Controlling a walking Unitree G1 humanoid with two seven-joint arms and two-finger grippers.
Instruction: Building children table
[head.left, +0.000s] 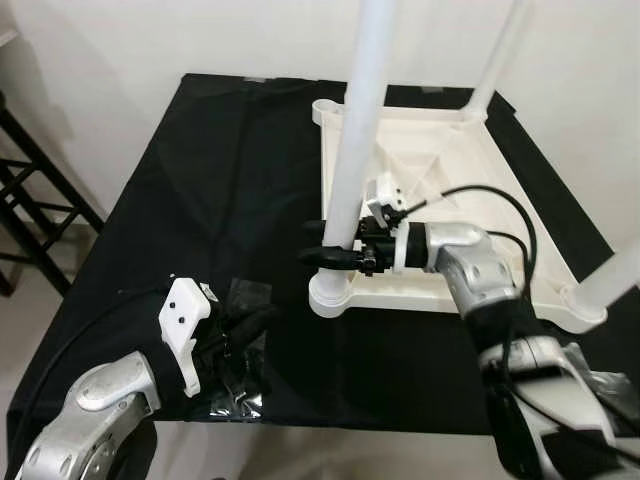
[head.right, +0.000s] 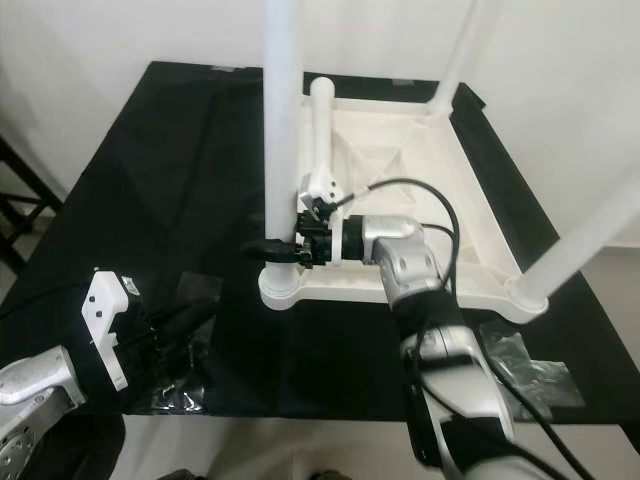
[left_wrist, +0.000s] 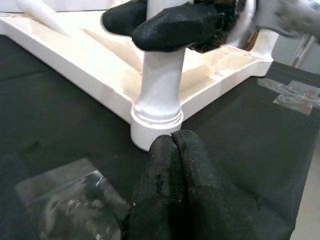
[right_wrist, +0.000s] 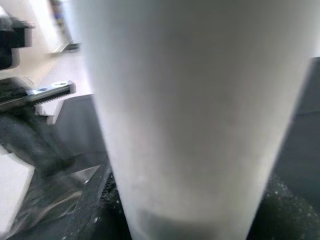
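Observation:
A white children's table (head.left: 440, 165) lies upside down on a black cloth. Its near-left leg (head.left: 358, 130) stands upright in the corner socket (head.left: 330, 292). My right gripper (head.left: 322, 244) is shut on this leg just above the socket, one black finger on each side, as the left wrist view also shows (left_wrist: 165, 20). The right wrist view has the leg (right_wrist: 195, 110) pressed close. My left gripper (head.left: 252, 322) is held above the cloth in front of that corner, its fingers (left_wrist: 175, 175) shut together on nothing. A clear plastic bag (left_wrist: 65, 200) lies under it.
Two more legs rise at the far right (head.left: 505, 50) and near right (head.left: 620, 275). The far-left corner socket (head.left: 325, 107) holds no leg. More plastic bags (head.right: 530, 365) lie at the cloth's front right. A dark wooden frame (head.left: 30, 200) stands to the left.

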